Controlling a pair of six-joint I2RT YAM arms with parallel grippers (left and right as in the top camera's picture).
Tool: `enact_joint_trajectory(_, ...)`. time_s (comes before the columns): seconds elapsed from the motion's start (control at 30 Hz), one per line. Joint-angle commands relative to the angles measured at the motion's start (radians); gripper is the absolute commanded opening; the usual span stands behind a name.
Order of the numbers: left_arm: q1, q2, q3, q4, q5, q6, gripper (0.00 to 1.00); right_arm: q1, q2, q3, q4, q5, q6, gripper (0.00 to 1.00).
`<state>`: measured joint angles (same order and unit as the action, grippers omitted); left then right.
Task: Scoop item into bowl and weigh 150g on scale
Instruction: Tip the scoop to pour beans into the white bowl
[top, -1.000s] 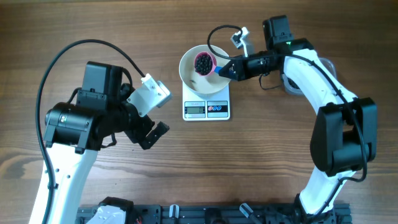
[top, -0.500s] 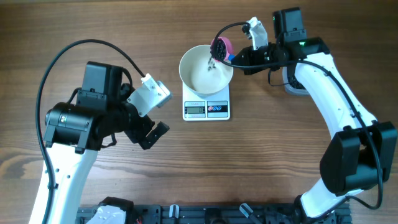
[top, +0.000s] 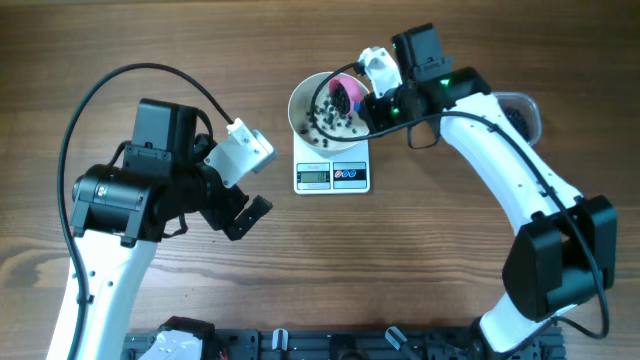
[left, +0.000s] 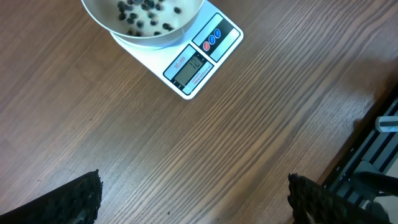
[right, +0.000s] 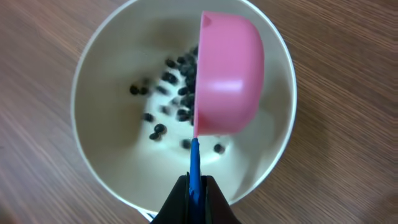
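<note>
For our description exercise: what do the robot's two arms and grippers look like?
The left arm and right arm have white tubular links and bulky black joint housings. A black cable loops above the left one; a green light glows on the right. The left gripper is black with a studded surface; the right gripper is slim and black.

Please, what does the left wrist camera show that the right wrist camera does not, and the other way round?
Only the left wrist view shows the scale with its display and buttons, and the left end effector, open and holding nothing.

Only the right wrist view shows the pink scoop, tipped on its side over the bowl, with its blue handle clamped in the right end effector.

Both show the white bowl, dark beans scattered inside it, and the wooden table.
</note>
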<state>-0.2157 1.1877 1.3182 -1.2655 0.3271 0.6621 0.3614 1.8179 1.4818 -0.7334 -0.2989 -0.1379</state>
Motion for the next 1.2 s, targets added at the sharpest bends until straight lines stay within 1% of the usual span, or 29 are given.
enact_joint_trajectory(0.0, 0.006, 0.000, 0.011, 0.000, 0.001, 0.019, 1.00, 0.034, -0.063, 0.024, 0.003, 0.123, -0.050, 0.05)
enact_joint_trajectory(0.17, 0.006, 0.000, 0.011, 0.000, 0.001, 0.019, 1.00, 0.068, -0.109, 0.024, 0.011, 0.239, -0.077, 0.04)
enact_joint_trajectory(0.33, 0.006, 0.000, 0.011, 0.000, 0.001, 0.019, 1.00, 0.095, -0.109, 0.023, -0.005, 0.262, -0.100, 0.05)
enact_joint_trajectory(0.4, 0.006, 0.000, 0.011, 0.000, 0.001, 0.019, 1.00, 0.109, -0.110, 0.023, -0.008, 0.281, -0.136, 0.04)
enact_joint_trajectory(0.53, 0.006, 0.000, 0.011, 0.000, 0.001, 0.019, 1.00, 0.130, -0.114, 0.024, -0.003, 0.406, -0.177, 0.04)
enact_joint_trajectory(0.57, 0.006, 0.000, 0.011, 0.000, 0.001, 0.019, 1.00, 0.130, -0.115, 0.024, -0.001, 0.405, -0.174, 0.05)
enact_joint_trajectory(0.63, 0.006, 0.000, 0.011, 0.000, 0.001, 0.019, 1.00, 0.140, -0.114, 0.022, -0.032, 0.340, -0.177, 0.05)
enact_joint_trajectory(0.7, 0.006, 0.000, 0.011, 0.000, 0.001, 0.018, 1.00, 0.154, -0.114, 0.016, -0.035, 0.332, -0.170, 0.05)
enact_joint_trajectory(0.8, 0.006, 0.000, 0.011, 0.000, 0.001, 0.018, 1.00, 0.170, -0.115, 0.032, -0.020, 0.430, -0.177, 0.04)
enact_joint_trajectory(0.87, 0.006, 0.000, 0.011, 0.000, 0.001, 0.019, 1.00, 0.170, -0.117, 0.056, -0.021, 0.460, -0.198, 0.04)
enact_joint_trajectory(0.9, 0.006, 0.000, 0.011, 0.000, 0.001, 0.018, 1.00, 0.171, -0.117, 0.057, -0.021, 0.447, -0.198, 0.04)
enact_joint_trajectory(0.97, 0.006, 0.000, 0.011, 0.000, 0.001, 0.018, 1.00, 0.183, -0.114, 0.048, -0.043, 0.356, -0.197, 0.05)
enact_joint_trajectory(1.07, 0.006, 0.000, 0.011, 0.000, 0.001, 0.019, 1.00, 0.187, -0.125, 0.048, -0.044, 0.348, -0.165, 0.04)
enact_joint_trajectory(1.17, 0.006, 0.000, 0.011, 0.000, 0.001, 0.018, 1.00, 0.151, -0.169, 0.077, -0.042, 0.365, -0.101, 0.04)
